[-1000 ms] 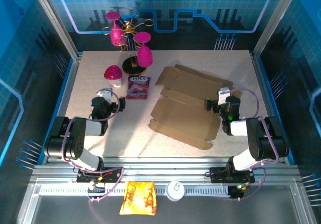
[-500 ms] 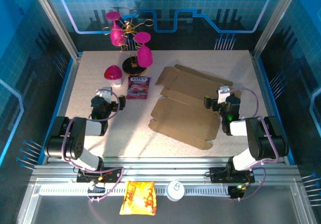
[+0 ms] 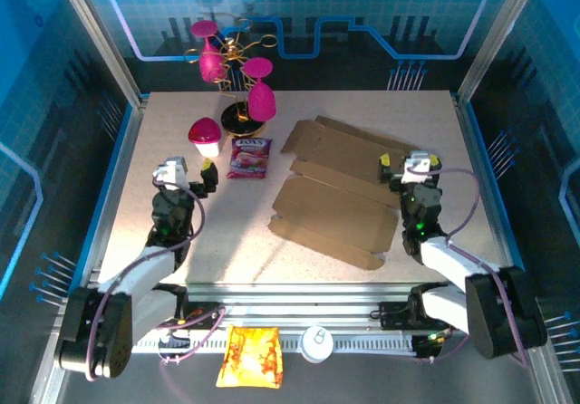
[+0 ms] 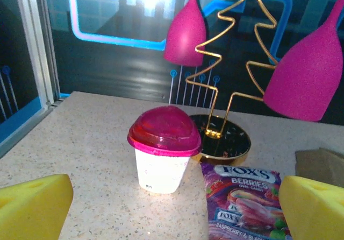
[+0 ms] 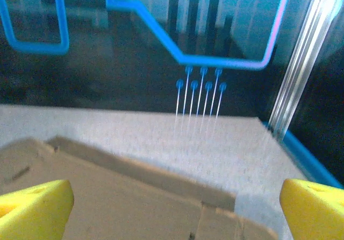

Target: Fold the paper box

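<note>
The paper box (image 3: 337, 189) lies flat and unfolded on the table's right half, plain brown cardboard with creased panels and flaps. My right gripper (image 3: 409, 161) hovers open over its right edge, yellow fingertips wide apart. In the right wrist view the paper box (image 5: 123, 197) fills the near ground between the spread fingers (image 5: 33, 203), and nothing is held by the right gripper (image 5: 174, 207). My left gripper (image 3: 188, 170) is open on the table's left side, facing the cup, away from the box. Between the left gripper's (image 4: 174, 207) pads the cup and a snack packet are in view, and a corner of the box (image 4: 322, 163) shows at the right.
A white cup with a pink lid (image 3: 204, 136) (image 4: 161, 154) stands ahead of the left gripper, a purple snack packet (image 3: 250, 158) (image 4: 244, 202) beside it. Behind them is a gold stand with pink glasses (image 3: 237, 87) (image 4: 226, 89). An orange packet (image 3: 250, 357) lies on the front rail.
Both arms have unfolded from their low pose and risen. The right gripper moved back over the box's right edge; the left wrist rose and shifted left. Both stayed open.
</note>
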### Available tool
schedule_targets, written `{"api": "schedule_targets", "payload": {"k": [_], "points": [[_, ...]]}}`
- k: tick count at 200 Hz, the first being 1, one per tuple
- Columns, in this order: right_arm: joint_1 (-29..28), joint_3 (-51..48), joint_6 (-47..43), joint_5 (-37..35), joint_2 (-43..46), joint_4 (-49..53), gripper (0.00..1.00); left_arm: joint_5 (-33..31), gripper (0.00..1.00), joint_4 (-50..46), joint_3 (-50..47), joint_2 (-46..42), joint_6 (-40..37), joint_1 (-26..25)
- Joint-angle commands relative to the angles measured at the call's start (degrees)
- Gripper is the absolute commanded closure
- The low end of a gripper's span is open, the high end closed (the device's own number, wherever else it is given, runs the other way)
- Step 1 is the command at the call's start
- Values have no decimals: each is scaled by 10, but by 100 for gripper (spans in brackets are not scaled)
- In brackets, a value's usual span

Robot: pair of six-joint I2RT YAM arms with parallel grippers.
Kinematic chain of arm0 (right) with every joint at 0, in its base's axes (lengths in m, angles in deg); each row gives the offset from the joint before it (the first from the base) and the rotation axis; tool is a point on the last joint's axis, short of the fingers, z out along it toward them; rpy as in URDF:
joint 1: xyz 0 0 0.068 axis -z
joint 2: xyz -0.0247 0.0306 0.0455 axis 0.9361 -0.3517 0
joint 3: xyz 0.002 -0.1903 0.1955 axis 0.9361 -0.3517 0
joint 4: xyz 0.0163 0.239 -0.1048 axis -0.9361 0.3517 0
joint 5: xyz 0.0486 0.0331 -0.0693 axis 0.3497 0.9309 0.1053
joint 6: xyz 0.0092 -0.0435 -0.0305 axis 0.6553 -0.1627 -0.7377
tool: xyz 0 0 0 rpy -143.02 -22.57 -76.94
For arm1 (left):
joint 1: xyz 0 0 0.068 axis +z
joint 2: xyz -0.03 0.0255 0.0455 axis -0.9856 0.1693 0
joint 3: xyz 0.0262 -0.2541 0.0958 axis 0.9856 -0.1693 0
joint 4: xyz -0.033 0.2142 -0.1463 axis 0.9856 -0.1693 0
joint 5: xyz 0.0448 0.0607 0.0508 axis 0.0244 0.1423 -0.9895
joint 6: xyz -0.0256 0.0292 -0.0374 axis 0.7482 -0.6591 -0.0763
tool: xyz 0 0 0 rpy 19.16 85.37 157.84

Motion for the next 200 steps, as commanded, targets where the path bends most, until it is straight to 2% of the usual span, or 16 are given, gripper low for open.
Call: {"api": "schedule_targets", "payload": {"k": [1,21,31,41,50,54,60,70,78,89,104,130,156,167,177,200], "points": [[-18,77,-6,-47,50,93,0,-109,1,-70,33,-56,5,-37],[-32,220,51,-91,91,270,0,-167,1,-133,79,-110,-8,-72],[-28,320,137,-106,91,421,0,-230,1,-206,130,-129,49,-86],[-5,412,225,-52,76,556,0,-241,1,-403,216,-144,180,-84],[11,468,322,-41,65,664,0,-187,1,-631,307,-148,320,-77],[19,480,371,-48,61,704,0,-170,1,-668,324,-147,329,-73],[44,488,425,-12,58,733,0,-155,1,-669,330,-143,345,-67],[99,478,433,122,62,716,0,-125,1,-682,329,-137,408,-55],[115,467,447,170,63,698,0,-76,1,-683,330,-129,445,-39],[115,483,457,178,52,732,0,-19,1,-699,348,-102,477,-32],[103,551,437,176,9,846,0,51,1,-758,399,-48,498,-35],[52,614,400,122,-52,1004,0,140,1,-845,442,17,545,-63],[10,541,418,147,-61,1008,1,217,5,-820,401,51,625,-136],[-30,499,415,163,-68,979,10,228,8,-776,366,63,671,-179],[-66,468,414,183,-87,953,13,236,12,-725,330,79,709,-217],[-102,406,426,304,-156,862,29,260,18,-620,272,130,788,-282]]}}
